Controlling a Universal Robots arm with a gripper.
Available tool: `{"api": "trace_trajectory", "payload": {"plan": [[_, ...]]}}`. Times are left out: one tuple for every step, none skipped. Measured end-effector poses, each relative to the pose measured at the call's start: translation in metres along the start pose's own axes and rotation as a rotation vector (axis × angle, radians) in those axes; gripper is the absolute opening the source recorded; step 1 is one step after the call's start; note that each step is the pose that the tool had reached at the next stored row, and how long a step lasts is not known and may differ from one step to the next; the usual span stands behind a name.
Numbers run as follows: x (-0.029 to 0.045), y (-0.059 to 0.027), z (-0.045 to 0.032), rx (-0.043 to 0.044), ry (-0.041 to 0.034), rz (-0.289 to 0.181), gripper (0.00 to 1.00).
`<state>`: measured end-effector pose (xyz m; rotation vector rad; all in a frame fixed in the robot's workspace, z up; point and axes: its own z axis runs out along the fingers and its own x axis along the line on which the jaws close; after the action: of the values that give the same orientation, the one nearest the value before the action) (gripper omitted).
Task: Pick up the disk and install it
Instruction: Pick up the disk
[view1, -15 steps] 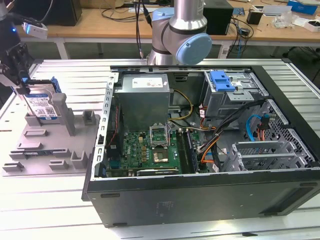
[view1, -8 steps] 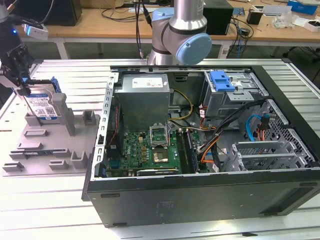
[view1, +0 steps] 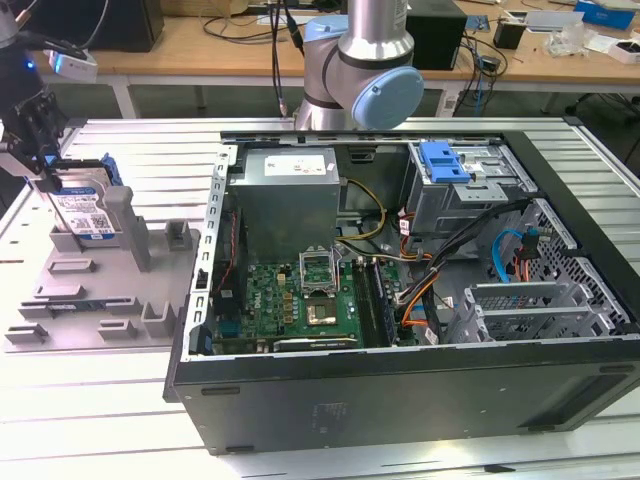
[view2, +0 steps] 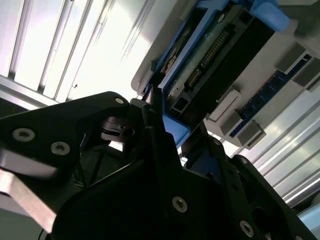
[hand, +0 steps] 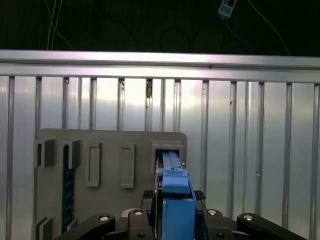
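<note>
While the disk (view1: 85, 208) stands upright on its edge at the exterior view's left, its lower end sits in a slot of the grey holder (view1: 90, 300), which lies flat on the slatted metal table (view1: 100, 430). The gripper (view1: 45, 178) comes down from above onto the upper edge of the disk. In the first wrist view the black fingers (hand: 149, 196) are drawn in narrowly, one on each side of the blue carrier of the disk (hand: 175, 210), and they press against it, so the gripper has hold of the disk. In the second wrist view one finger (view2: 155, 125) touches the blue edge of the disk (view2: 215, 55). The open computer case (view1: 400, 380) lies just beside the holder, toward the exterior view's right, and the blue bracket (view1: 443, 160) on its drive cage is well apart from the disk
</note>
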<state>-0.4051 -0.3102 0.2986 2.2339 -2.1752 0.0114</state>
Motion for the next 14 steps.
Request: {"api": "trace_trajectory", "payload": {"plan": [[0.0000,0.0000,0.0002,0.0000,0.0005,0.000,0.41],[0.0000,0.0000,0.0004,0.0000,0.0009,0.000,0.41],[0.0000,0.0000,0.0005,0.0000,0.0014,0.000,0.41],[0.0000,0.0000,0.0006,-0.0001,0.0017,0.000,0.41],[0.0000,0.0000,0.0007,-0.0002,0.0024,0.000,0.41],[0.0000,0.0000,0.0007,-0.0002,0.0025,0.000,0.40],[0.0000,0.0000,0.0008,-0.0001,0.0025,0.000,0.37],[0.0000,0.0000,0.0008,-0.0001,0.0025,0.000,0.37],[0.0000,0.0000,0.0008,0.0000,0.0027,0.000,0.37],[0.0000,0.0000,0.0008,-0.0001,0.0030,0.000,0.37],[0.0000,0.0000,0.0008,-0.0001,0.0030,0.000,0.37],[0.0000,0.0000,0.0008,-0.0001,0.0030,0.000,0.37],[0.0000,0.0000,0.0008,-0.0001,0.0030,0.000,0.37],[0.0000,0.0000,0.0008,-0.0001,0.0031,0.000,0.37]]}}
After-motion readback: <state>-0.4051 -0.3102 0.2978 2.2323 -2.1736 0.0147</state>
